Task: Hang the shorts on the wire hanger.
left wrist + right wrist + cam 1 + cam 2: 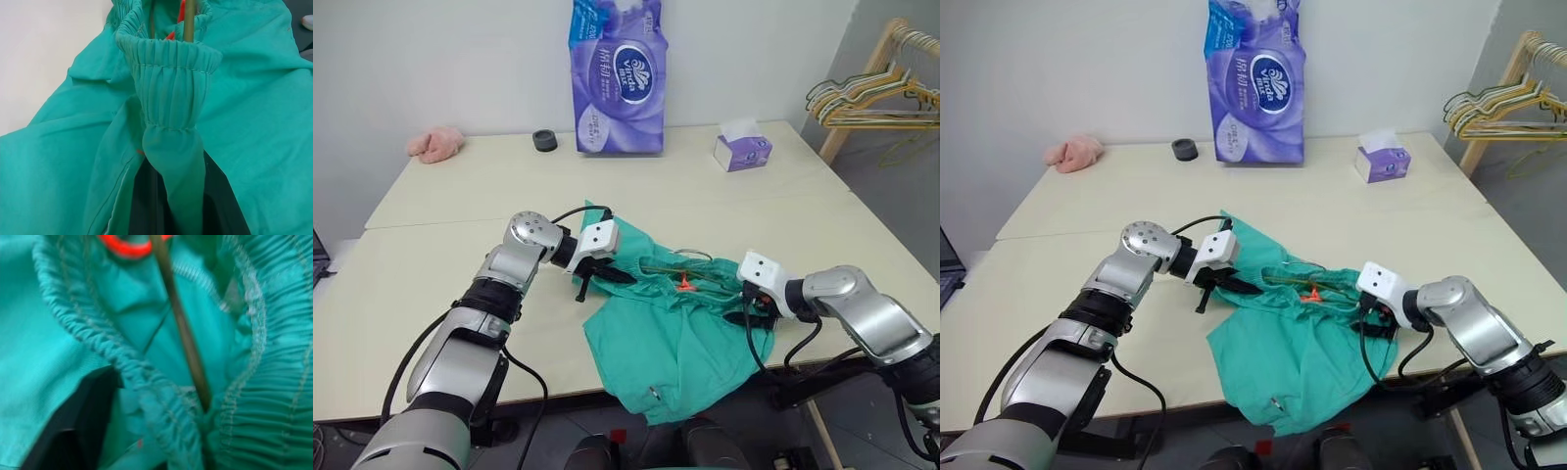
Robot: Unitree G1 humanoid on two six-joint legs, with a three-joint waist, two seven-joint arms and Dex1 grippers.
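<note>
The teal-green shorts (675, 343) lie crumpled at the table's front edge, and one leg hangs over it. The thin grey wire hanger (181, 328) runs through the gathered waistband; a bit of it shows at the bunched top (671, 265), next to a small orange loop (685, 285). At the shorts' left end my left gripper (610, 277) is shut on a pinched fold of the waistband (168, 88). My right gripper (745, 311) sits low against the waistband's right end, pressed into the fabric beside the wire.
On the cream table (460, 196), a tall purple tissue pack (617, 78), a small purple tissue box (741, 152), a black round item (545, 140) and a pink cloth lump (435, 144) stand along the back. A wooden rack of pastel hangers (876, 93) stands off the right corner.
</note>
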